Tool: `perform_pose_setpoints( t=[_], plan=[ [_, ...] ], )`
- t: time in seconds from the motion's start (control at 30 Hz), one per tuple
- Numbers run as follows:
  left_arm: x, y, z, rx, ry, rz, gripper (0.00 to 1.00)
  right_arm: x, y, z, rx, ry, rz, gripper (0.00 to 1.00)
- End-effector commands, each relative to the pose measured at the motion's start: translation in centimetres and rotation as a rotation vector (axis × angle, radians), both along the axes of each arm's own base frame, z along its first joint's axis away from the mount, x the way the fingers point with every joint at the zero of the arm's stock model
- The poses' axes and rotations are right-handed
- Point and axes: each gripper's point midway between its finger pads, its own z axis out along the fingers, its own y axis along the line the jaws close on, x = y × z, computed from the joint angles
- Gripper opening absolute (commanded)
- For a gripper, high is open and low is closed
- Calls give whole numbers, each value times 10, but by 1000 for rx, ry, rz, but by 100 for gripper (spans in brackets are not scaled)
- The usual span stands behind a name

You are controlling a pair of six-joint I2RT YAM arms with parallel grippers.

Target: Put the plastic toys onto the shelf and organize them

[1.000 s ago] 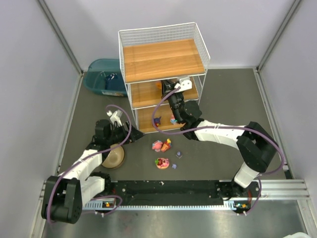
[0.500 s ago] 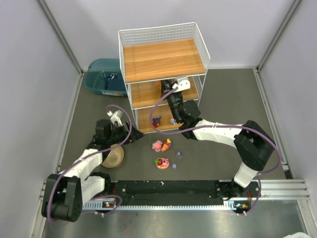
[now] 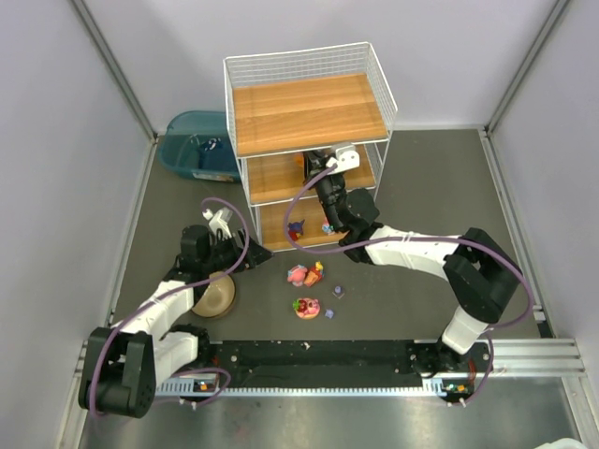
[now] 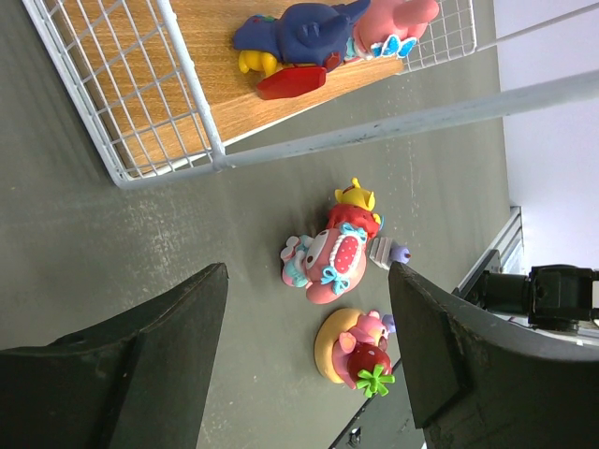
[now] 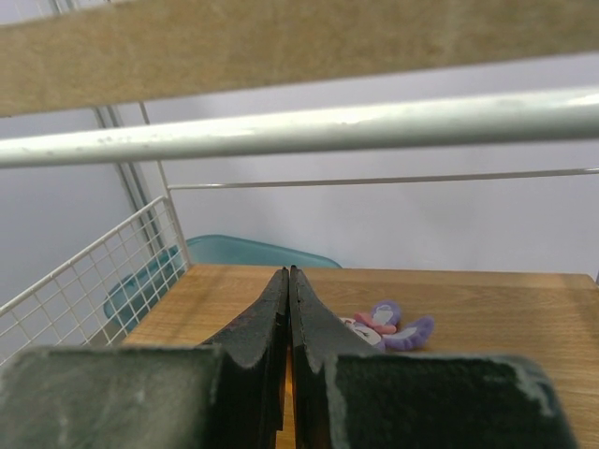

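Observation:
The shelf point(image 3: 309, 112) stands at the back centre. My right gripper point(image 3: 314, 161) reaches onto its middle board and is shut and empty point(image 5: 288, 273). A purple-eared bunny point(image 5: 386, 327) lies on that board just right of the fingers. A blue figure point(image 4: 299, 33) and a pink figure point(image 4: 393, 19) stand on the bottom board. My left gripper point(image 3: 255, 251) is open and empty point(image 4: 307, 273) at the shelf's front left corner. Ahead of it on the floor lie a pink strawberry bunny point(image 4: 328, 267), a red-yellow figure point(image 4: 356, 198), a tiny purple piece point(image 4: 391, 253) and a flower-topped disc point(image 4: 354, 348).
A teal bin point(image 3: 198, 145) sits left of the shelf and shows behind the mesh in the right wrist view point(image 5: 234, 254). A tan round bowl point(image 3: 215, 297) lies under my left arm. The shelf's white corner post point(image 4: 192, 79) is close to my left fingers.
My right gripper has edged slightly further onto the middle board. The left arm and the floor toys have not moved.

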Motion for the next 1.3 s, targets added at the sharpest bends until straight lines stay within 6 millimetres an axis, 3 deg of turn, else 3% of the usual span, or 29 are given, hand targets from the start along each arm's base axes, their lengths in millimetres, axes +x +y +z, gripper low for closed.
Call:
perform_pose_setpoints(
  t=[0.0, 0.7, 1.27],
  plan=[
    [11, -3, 19, -13, -89, -16, 75, -2, -7, -13, -26, 44, 3, 0],
    [10, -3, 20, -16, -89, -20, 75, -16, -12, -29, -45, 94, 23, 0],
    [9, -3, 20, -18, -88, -19, 75, -30, -21, -13, -78, 46, 20, 0]
  ],
)
